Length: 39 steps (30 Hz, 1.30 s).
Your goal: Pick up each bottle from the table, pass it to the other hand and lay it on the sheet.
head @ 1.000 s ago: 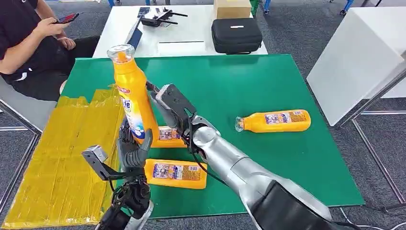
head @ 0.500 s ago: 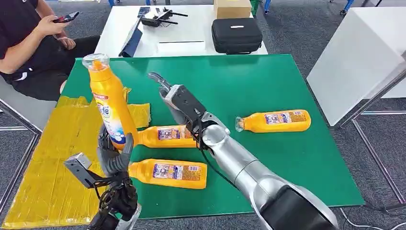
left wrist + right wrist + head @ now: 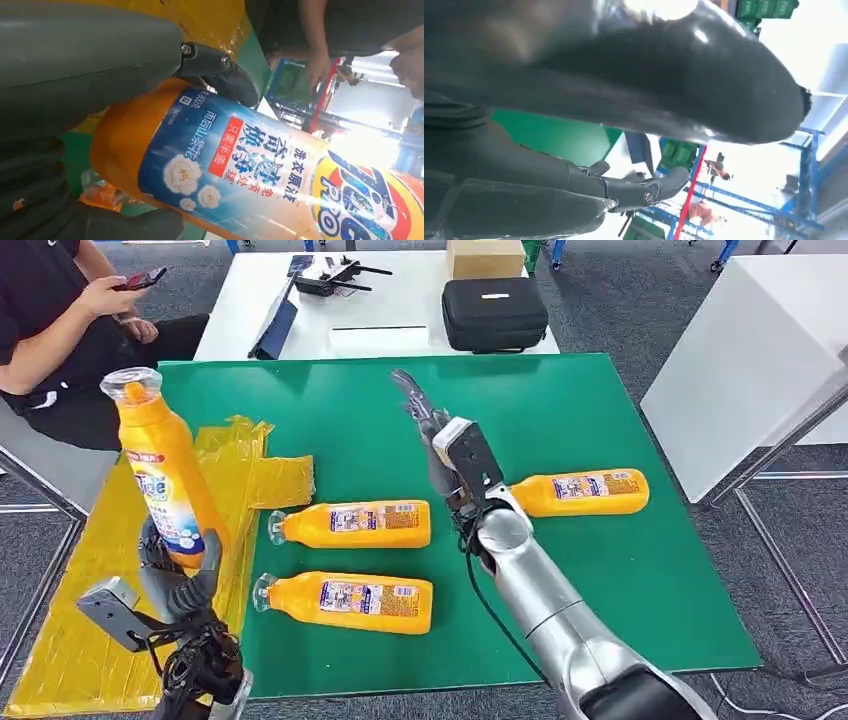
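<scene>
My left hand (image 3: pixel 180 575) grips an orange detergent bottle (image 3: pixel 160 465) by its base, upright above the yellow sheet (image 3: pixel 110 570) at the table's left. The left wrist view shows the bottle's blue label (image 3: pixel 240 165) close up, with my fingers (image 3: pixel 220 75) wrapped round it. My right hand (image 3: pixel 430 430) hangs open over the green table (image 3: pixel 600 400), fingers spread and holding nothing. Three more orange bottles lie on their sides: one in the middle (image 3: pixel 350 524), one nearer the front (image 3: pixel 345 601), one to the right (image 3: pixel 575 492).
A seated person (image 3: pixel 60 320) with a phone is at the far left. Behind the green table a white table (image 3: pixel 380 300) carries a black case (image 3: pixel 494 313), a cardboard box (image 3: pixel 485 257) and a controller. A white cabinet (image 3: pixel 745 360) stands at the right.
My left hand has carried the upright bottle leftward, from beside the right hand to above the yellow sheet. My right hand, empty, has drawn back to the right and up over the table's middle.
</scene>
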Each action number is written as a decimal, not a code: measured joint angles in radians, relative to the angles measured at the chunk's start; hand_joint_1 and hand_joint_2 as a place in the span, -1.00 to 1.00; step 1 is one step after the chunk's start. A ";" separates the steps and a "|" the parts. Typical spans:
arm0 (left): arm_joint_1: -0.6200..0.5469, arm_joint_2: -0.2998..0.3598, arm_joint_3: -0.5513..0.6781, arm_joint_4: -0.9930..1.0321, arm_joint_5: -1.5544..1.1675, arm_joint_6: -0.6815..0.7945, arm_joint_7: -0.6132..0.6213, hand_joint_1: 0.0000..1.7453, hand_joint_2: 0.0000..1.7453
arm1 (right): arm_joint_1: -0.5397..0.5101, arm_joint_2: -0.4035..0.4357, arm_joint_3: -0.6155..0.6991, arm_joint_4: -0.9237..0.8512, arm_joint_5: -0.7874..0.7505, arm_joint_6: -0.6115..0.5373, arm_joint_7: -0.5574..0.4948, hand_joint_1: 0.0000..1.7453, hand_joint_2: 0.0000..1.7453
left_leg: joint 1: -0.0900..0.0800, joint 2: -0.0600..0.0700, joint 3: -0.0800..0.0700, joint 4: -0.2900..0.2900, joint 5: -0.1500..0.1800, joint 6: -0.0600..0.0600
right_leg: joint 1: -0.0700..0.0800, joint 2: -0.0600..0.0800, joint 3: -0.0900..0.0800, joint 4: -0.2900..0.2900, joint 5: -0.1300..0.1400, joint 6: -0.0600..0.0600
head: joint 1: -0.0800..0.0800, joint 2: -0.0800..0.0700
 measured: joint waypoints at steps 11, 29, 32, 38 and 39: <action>0.006 0.008 0.109 -0.035 -0.238 0.086 0.000 1.00 1.00 | 0.069 -0.036 -0.048 -0.096 0.053 -0.019 0.001 -1.00 -1.00 | 0.000 0.000 0.000 0.000 0.000 0.000 | 0.000 0.000 0.000 0.000 0.000 0.000 | 0.000 0.000; -0.216 0.231 0.102 0.512 -1.035 0.217 0.284 1.00 1.00 | 0.155 -0.115 -0.106 -0.177 0.087 0.043 0.019 -1.00 -1.00 | 0.000 0.001 0.000 0.000 0.002 -0.001 | 0.000 0.000 -0.001 0.000 0.002 -0.003 | 0.000 0.000; -0.237 0.245 0.089 0.560 -1.086 0.221 0.301 1.00 1.00 | 0.151 -0.114 -0.104 -0.175 0.089 0.046 0.022 -1.00 -1.00 | 0.000 0.000 0.000 0.000 0.002 -0.001 | 0.000 0.000 -0.001 0.000 0.002 -0.003 | 0.000 0.000; -0.270 0.262 0.074 0.620 -1.148 0.211 0.315 1.00 1.00 | 0.152 -0.113 -0.103 -0.173 0.089 0.050 0.023 -1.00 -1.00 | 0.000 0.001 0.000 0.000 0.002 -0.003 | 0.001 0.000 -0.001 0.000 0.002 -0.003 | 0.000 0.000; -0.273 0.264 0.072 0.624 -1.148 0.211 0.315 1.00 1.00 | 0.152 -0.113 -0.103 -0.172 0.090 0.050 0.024 -1.00 -1.00 | 0.000 0.001 0.000 0.000 0.003 -0.003 | 0.001 0.000 -0.001 0.000 0.002 -0.003 | 0.000 0.000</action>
